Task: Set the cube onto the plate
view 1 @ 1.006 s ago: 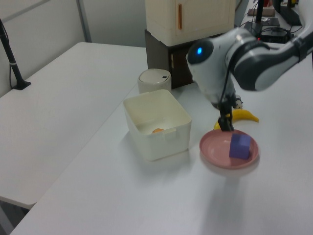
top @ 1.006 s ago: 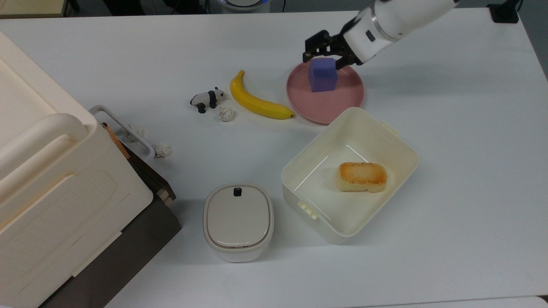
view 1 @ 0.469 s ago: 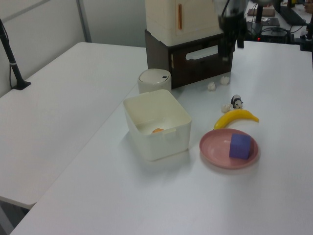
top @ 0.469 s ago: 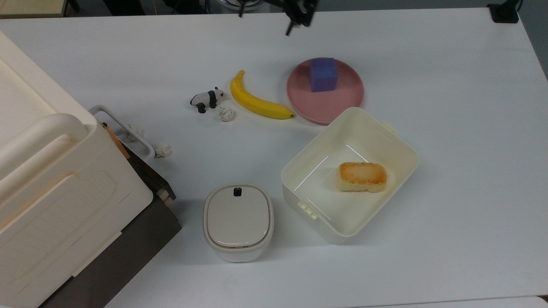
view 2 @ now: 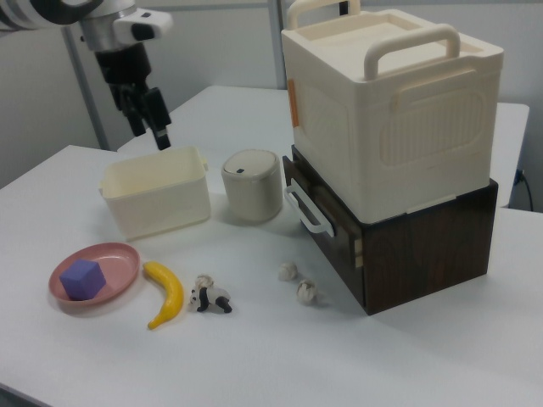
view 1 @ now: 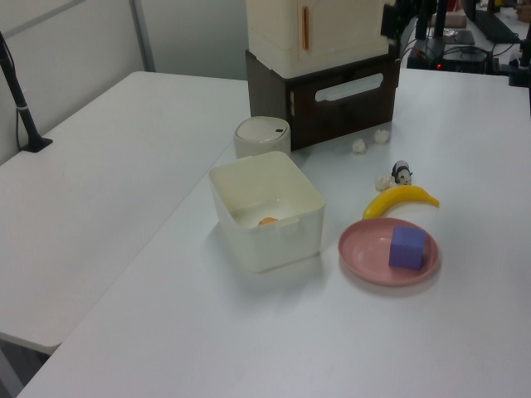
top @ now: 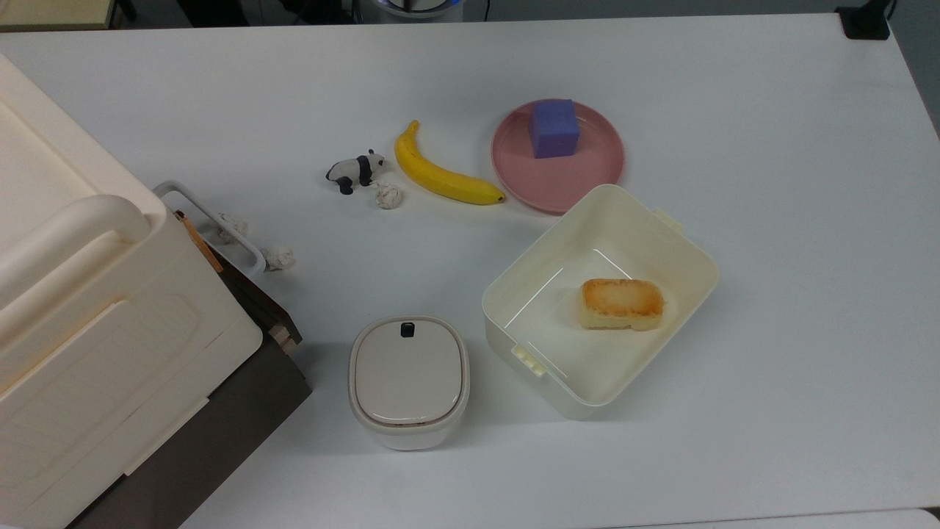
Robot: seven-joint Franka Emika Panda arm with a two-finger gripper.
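Note:
The blue-purple cube rests on the pink plate, toward the plate's far edge in the top view, and nothing is touching it. The left view has the cube on the right half of the plate. In the right view the cube sits in the plate at the lower left. My gripper hangs high above the table behind the cream tub, well away from the plate, open, with nothing between its fingers.
A banana, a toy panda and crumpled paper balls lie to the top view's left of the plate. The cream tub holds a bread block. A lidded pot and a large cream box on a dark cabinet stand nearby.
The gripper has lifted off from beside the cube and swung up and away, leaving the top view. The cube stays on the plate.

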